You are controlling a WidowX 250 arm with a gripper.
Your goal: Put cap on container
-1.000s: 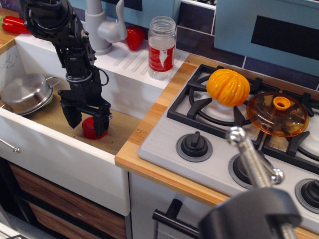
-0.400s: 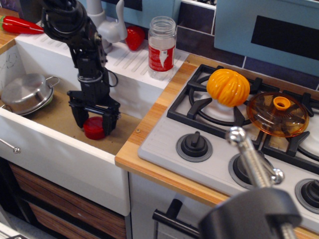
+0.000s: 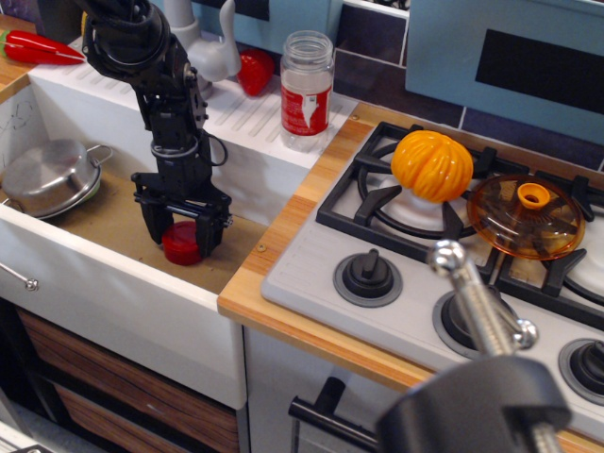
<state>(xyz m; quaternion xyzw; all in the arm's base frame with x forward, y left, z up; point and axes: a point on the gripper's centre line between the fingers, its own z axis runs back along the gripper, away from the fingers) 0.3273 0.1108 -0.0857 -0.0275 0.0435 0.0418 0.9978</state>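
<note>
We see the pincer [image 3: 181,236] spread wide, straddling the red cap [image 3: 181,243] on the sink floor (not visibly gripping it); the container [image 3: 308,89] stands well apart on the counter [image 3: 247,118].

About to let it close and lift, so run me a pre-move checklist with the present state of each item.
1. The gripper straddles the cap, one finger on each side: ok.
2. Fingers touching the cap's ribbed side: cannot tell.
3. Cap lies flat on the sink floor, top up: ok.
4. The container stands upright on the drainboard, mouth open: ok.
5. Steel pot sits apart from the cap, left of the gripper: ok.
6. Path up to the container passes near the faucet and strawberry: cannot tell if it clears.
</note>
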